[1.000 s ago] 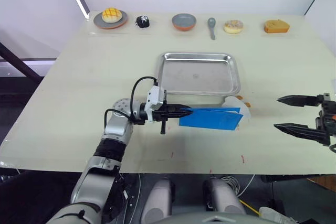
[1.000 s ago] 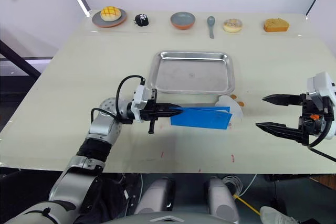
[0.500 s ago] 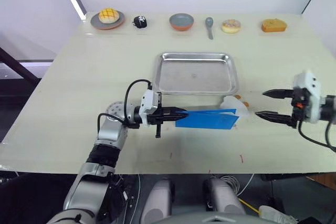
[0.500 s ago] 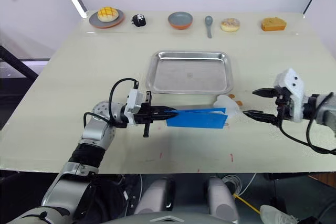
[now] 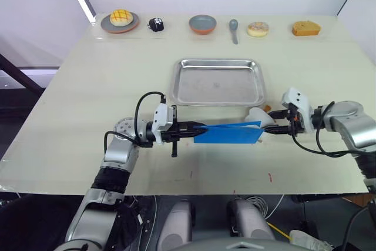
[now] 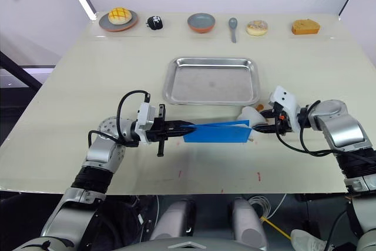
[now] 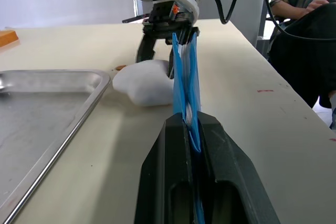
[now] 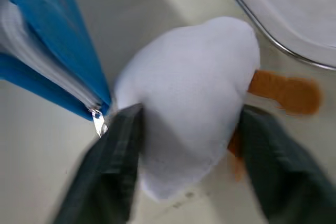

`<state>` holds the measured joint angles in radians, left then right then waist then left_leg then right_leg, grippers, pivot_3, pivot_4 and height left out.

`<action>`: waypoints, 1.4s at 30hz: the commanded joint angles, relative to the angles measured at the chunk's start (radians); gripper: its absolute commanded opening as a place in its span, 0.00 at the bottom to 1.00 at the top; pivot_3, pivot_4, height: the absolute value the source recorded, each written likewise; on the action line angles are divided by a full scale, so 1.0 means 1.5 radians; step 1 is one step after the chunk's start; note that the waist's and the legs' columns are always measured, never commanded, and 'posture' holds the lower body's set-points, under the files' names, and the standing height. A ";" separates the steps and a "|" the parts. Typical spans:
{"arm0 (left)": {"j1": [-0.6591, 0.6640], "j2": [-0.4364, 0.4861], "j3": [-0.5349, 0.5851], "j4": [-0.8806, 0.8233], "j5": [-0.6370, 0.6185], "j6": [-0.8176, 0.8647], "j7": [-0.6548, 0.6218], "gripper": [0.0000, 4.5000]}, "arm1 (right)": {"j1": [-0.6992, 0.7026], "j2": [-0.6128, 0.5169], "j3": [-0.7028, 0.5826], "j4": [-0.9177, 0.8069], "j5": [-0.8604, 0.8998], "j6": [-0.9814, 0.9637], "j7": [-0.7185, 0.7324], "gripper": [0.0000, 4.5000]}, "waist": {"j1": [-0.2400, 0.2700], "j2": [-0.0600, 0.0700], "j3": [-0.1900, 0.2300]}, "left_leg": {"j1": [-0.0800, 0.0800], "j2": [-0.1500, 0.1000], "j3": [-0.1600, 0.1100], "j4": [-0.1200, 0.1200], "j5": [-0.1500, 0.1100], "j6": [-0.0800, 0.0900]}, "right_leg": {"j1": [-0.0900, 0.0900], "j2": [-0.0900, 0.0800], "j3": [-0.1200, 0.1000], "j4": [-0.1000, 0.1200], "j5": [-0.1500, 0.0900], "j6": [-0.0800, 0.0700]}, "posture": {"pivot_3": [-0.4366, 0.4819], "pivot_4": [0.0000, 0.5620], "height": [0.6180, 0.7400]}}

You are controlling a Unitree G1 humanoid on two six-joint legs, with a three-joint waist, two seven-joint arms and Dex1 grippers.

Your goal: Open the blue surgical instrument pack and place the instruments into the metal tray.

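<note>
The left gripper pinches the blue pack's left end at mid-frame, holding it on edge below the metal tray, long axis running left-right toward the right gripper, whose spread fingers straddle a white lump at the pack's far end.

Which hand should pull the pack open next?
Right. The left hand is shut on the blue pack's left end, anchoring it. The right hand, open, sits at the pack's free end, though straddling a white soft object.
</note>
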<state>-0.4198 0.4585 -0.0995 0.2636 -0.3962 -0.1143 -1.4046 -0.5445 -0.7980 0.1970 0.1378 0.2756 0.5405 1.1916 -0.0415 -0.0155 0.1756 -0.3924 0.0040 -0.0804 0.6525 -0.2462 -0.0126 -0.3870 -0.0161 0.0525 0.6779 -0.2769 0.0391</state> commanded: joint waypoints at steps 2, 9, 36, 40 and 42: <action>0.012 0.008 0.006 -0.007 0.003 -0.003 0.006 0.00 | -0.003 -0.004 -0.020 -0.017 -0.004 -0.007 -0.004 0.05 | 0.000 0.000 0.000 | 0.000 0.000 0.000 0.000 0.000 0.000 | 0.000 0.000 0.000 0.000 0.000 0.000 | 0.48 0.27 1.00; 0.011 0.005 0.003 0.000 0.008 -0.009 0.009 0.00 | 0.042 -0.044 -0.119 -0.098 0.057 0.044 -0.019 0.01 | 0.001 0.000 0.000 | 0.000 0.000 0.000 0.000 0.000 0.000 | 0.000 0.000 0.000 0.000 0.000 0.000 | 0.48 0.27 1.00; -0.007 0.008 -0.031 0.025 0.052 -0.029 0.025 0.00 | -0.057 -0.052 -0.203 -0.305 0.288 0.246 -0.135 0.01 | 0.003 0.000 0.000 | 0.000 0.000 0.000 0.000 0.000 0.000 | 0.000 0.000 0.000 0.000 0.000 0.000 | 0.48 0.27 1.00; -0.006 0.008 -0.034 0.015 0.055 -0.024 0.033 0.00 | -0.109 -0.008 -0.140 -0.297 0.266 0.239 -0.149 0.01 | 0.003 0.000 0.000 | 0.000 0.000 0.000 0.000 0.000 0.000 | 0.000 0.000 -0.001 0.000 0.000 0.000 | 0.48 0.27 1.00; -0.004 0.007 -0.037 0.010 0.056 -0.023 0.037 0.00 | -0.125 0.015 -0.115 -0.295 0.257 0.237 -0.154 0.01 | 0.003 0.000 0.000 | 0.000 0.000 -0.001 0.000 0.000 0.000 | 0.000 0.000 -0.001 0.000 0.000 0.000 | 0.48 0.27 1.00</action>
<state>-0.4468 0.4616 -0.1267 0.2843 -0.3538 -0.1609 -1.3491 -0.6931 -0.7896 0.0169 -0.2935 0.6695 0.9233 0.9686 -0.0375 -0.0150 0.1753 -0.3931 0.0036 -0.0817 0.6524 -0.2463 -0.0125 -0.3867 -0.0166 0.0513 0.6772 -0.2770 0.0392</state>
